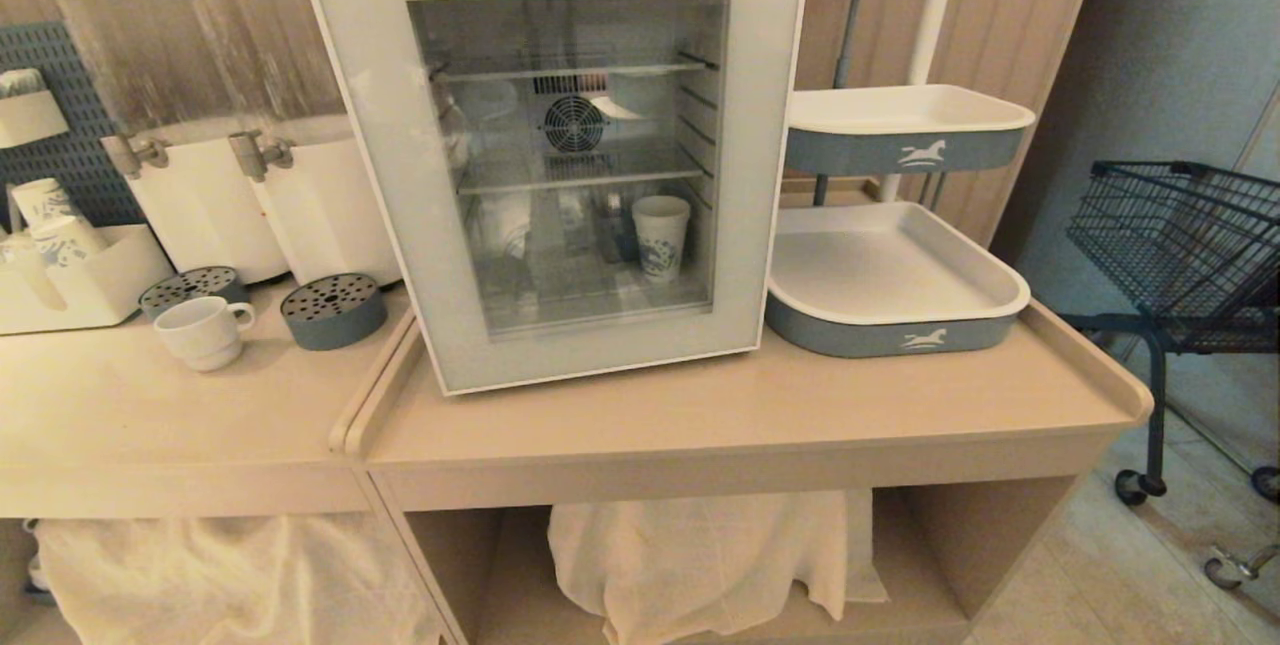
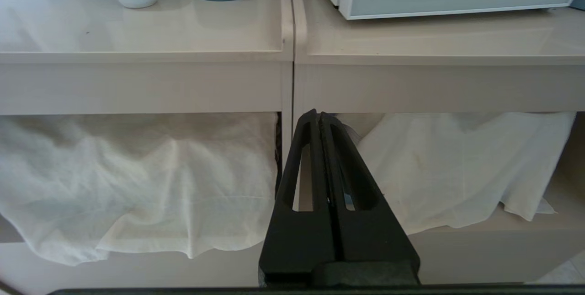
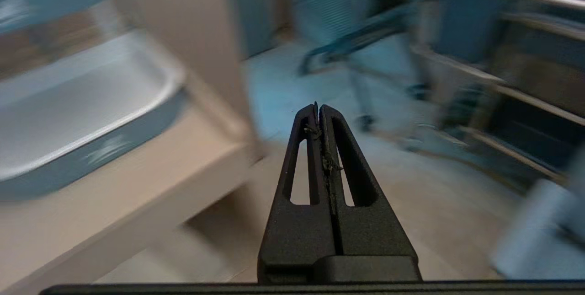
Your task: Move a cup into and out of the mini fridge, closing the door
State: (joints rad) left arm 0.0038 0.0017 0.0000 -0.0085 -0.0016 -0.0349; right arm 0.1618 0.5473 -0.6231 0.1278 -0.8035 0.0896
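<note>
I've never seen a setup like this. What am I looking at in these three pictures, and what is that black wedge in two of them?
It is a two-armed robot. The wide picture comes from a camera on its head, looking down at a counter. The other two come from cameras on its wrists, just behind each pincer.

The black wedge is a pincer seen from behind: the left pincer low in front of the counter, facing white cloths on the shelf below; the right pincer off the counter's end, beside the trays. Both are shut and hold nothing.

On the counter stands the mini fridge, its door closed, with a printed paper cup inside. To its left sit the white cup, two round drip trays and drink dispensers.
</note>
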